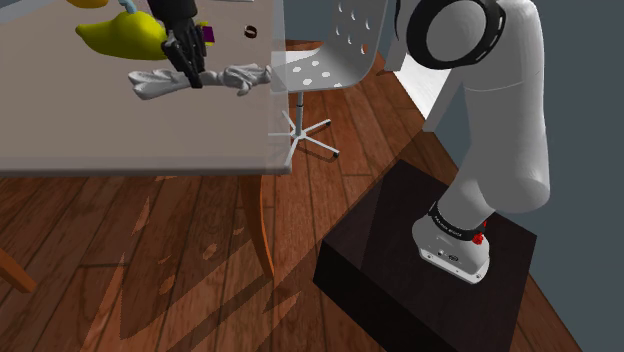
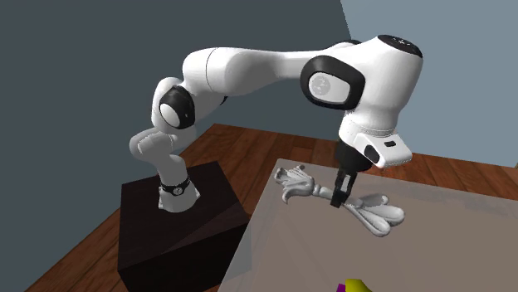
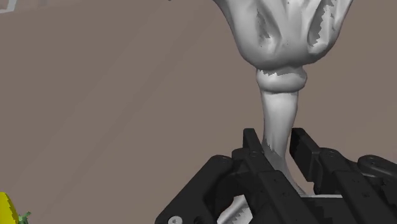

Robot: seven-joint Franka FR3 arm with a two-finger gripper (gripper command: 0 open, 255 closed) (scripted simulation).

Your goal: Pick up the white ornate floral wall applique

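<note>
The white ornate floral applique lies lengthwise across the grey-brown table, with carved scrollwork at each end and a thin stem between. My black gripper comes down on that stem from above. In the second exterior view the gripper clasps the applique at its middle. In the wrist view both fingers press against the narrow stem of the applique, so the gripper is shut on it. I cannot tell whether the applique rests on the table or hangs just above it.
A yellow fruit-like object, a small purple block and a dark ring lie farther back on the table. A white perforated chair stands past the table's edge. The dark stand sits on wooden floor.
</note>
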